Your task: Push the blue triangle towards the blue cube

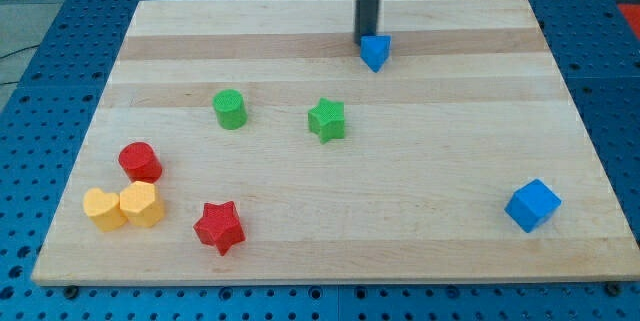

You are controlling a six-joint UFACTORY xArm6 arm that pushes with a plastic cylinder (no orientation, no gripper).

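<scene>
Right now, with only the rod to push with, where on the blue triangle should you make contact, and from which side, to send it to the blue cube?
Judging by the layout, I'd press the blue triangle on its upper-left face. The blue cube lies toward the view's bottom right, so the push should run that way. My tip already sits at the triangle's top-left edge, seemingly touching. The block is small, so an off-centre push would probably turn it.

All we could see of our arm was a single straight rod (369,1), dark grey to near black, with a plain matte surface. It was smooth along its length, of even thickness, and squared off bluntly at my tip (367,40). We made out no cables, screws or markings on it. Its upper part was cut off by the view's top.
</scene>
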